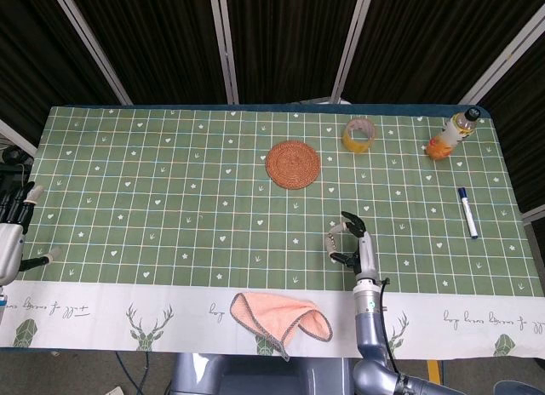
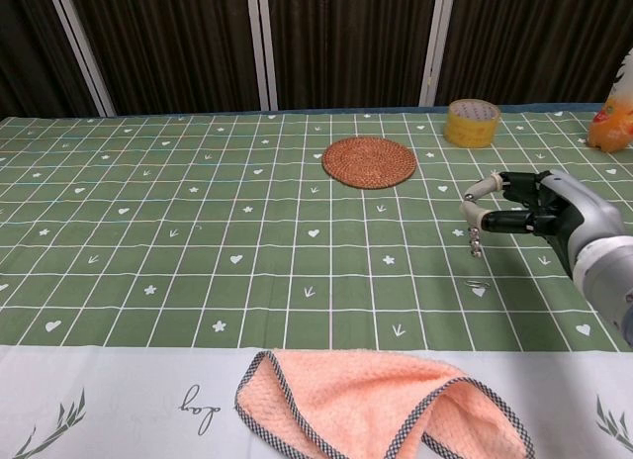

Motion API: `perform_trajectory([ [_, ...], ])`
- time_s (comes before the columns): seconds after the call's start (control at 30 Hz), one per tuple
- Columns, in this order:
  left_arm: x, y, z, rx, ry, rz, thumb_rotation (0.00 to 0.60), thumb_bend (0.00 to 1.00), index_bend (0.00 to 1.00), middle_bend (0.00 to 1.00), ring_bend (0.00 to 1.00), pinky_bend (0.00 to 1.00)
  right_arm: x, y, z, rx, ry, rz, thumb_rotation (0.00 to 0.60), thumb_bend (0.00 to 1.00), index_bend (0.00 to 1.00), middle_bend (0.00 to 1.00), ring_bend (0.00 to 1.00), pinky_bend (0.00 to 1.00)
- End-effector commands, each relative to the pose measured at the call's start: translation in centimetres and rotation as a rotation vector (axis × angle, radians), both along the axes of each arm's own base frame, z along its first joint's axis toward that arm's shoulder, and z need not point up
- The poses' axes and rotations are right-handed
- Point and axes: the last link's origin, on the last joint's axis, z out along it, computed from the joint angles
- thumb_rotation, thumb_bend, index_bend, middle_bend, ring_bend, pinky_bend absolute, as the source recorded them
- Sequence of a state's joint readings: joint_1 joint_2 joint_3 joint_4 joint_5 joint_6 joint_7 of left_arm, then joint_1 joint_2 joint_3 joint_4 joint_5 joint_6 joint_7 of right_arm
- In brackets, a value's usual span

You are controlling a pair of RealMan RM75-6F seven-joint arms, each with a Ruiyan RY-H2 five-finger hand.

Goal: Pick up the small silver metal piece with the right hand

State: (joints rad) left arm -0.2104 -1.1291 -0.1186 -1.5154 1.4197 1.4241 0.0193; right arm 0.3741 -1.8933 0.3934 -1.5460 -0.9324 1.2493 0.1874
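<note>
The small silver metal piece [image 2: 478, 283] lies flat on the green checked cloth, a thin wire-like bit seen only in the chest view. My right hand [image 2: 524, 217] hovers just above and behind it, fingers [image 2: 476, 208] spread and curved toward the left, a string of silver beads hanging down over the piece without touching it. The string sits between the fingers. In the head view the right hand [image 1: 351, 242] stands at the near middle of the table, and the piece is too small to make out there. My left hand [image 1: 12, 218] rests at the far left edge, holding nothing, its fingers apart.
A pink cloth [image 1: 279, 318] lies crumpled at the near edge, left of the right arm. A round woven coaster [image 1: 292, 163], a yellow tape roll [image 1: 360, 134] and an orange bottle [image 1: 449, 135] sit toward the back. A blue marker [image 1: 467, 212] lies at the right.
</note>
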Motion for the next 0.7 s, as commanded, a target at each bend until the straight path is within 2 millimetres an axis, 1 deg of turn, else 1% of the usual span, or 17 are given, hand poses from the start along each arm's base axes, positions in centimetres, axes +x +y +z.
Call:
perform_trajectory([
  [0.03, -0.02, 0.0, -0.01, -0.001, 0.0, 0.001, 0.6, 0.0, 0.0, 0.0, 0.0, 0.0, -0.07, 0.1, -0.13, 0.004, 0.005, 0.001, 0.6, 0.41, 0.65, 0.15, 0.0, 0.07],
  [0.37, 0.03, -0.01, -0.09, -0.004, 0.003, -0.001, 0.6, 0.0, 0.0, 0.0, 0.0, 0.0, -0.79, 0.57, -0.53, 0.022, 0.007, -0.017, 0.6, 0.42, 0.65, 0.15, 0.0, 0.07],
  [0.7, 0.05, -0.01, -0.07, -0.001, 0.001, -0.001, 0.6, 0.0, 0.0, 0.0, 0.0, 0.0, -0.72, 0.93, -1.03, 0.035, 0.009, -0.01, 0.6, 0.42, 0.65, 0.15, 0.0, 0.07],
])
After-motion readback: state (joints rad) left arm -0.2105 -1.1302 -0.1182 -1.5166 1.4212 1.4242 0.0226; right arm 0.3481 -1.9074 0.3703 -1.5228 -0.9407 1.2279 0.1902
